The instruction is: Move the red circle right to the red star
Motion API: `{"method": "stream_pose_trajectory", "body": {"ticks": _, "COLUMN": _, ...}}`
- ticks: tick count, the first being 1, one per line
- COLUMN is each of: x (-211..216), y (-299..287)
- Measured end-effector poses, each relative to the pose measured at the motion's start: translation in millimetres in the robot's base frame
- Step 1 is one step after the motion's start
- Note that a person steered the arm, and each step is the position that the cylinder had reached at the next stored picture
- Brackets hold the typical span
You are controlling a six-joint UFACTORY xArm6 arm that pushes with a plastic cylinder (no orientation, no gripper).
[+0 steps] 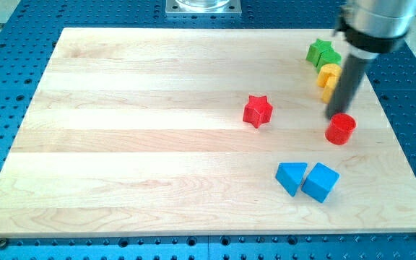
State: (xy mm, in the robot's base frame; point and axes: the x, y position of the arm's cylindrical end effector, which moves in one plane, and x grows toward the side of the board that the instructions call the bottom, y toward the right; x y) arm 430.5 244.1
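The red circle lies on the wooden board at the view's right. The red star lies to its left, near the board's middle, about a hand's width away. My tip stands just above the red circle's upper left edge, touching or almost touching it. The dark rod rises from there to the view's top right.
A green star and a yellow block sit just left of the rod, partly hidden by it. A blue triangle and a blue cube lie side by side below the red circle. The board's right edge is close.
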Motion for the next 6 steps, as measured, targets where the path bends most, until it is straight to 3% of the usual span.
{"method": "stream_pose_trajectory", "body": {"ticks": 1, "x": 28.8, "y": 48.8}}
{"method": "stream_pose_trajectory", "body": {"ticks": 3, "x": 37.6, "y": -64.2}}
{"method": "stream_pose_trajectory", "body": {"ticks": 4, "x": 75.6, "y": -48.7}}
{"method": "stream_pose_trajectory", "body": {"ticks": 5, "x": 63.2, "y": -95.6}}
{"method": "stream_pose_trajectory", "body": {"ticks": 6, "x": 46.5, "y": -101.4}}
